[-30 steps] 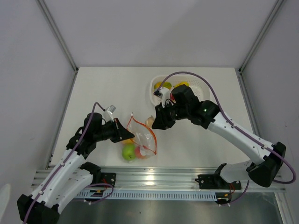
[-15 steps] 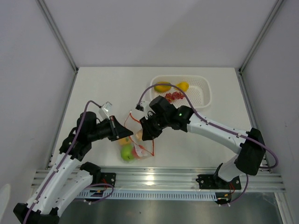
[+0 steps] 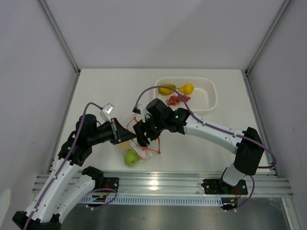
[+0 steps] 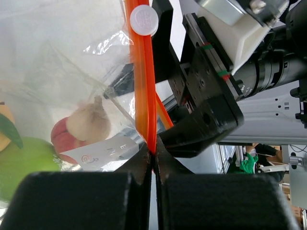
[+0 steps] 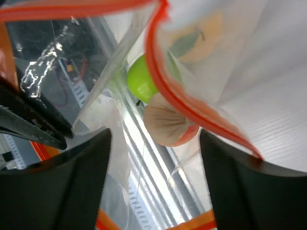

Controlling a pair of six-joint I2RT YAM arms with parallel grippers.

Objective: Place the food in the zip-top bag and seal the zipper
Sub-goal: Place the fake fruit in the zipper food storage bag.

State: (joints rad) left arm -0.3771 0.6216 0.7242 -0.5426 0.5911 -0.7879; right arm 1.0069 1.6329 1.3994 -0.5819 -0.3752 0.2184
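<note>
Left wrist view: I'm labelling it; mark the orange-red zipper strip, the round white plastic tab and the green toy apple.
orange-red zipper strip (image 4: 142, 86): left wrist view, mid-length.
round white plastic tab (image 4: 144, 20): left wrist view, disc centre.
green toy apple (image 4: 26, 165): left wrist view, skin.

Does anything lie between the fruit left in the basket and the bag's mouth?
Nothing visible does. Only the right arm itself spans the stretch from the basket to the zip-top bag. The left gripper pinches the zipper, and the mouth gapes at the open right gripper.
</note>
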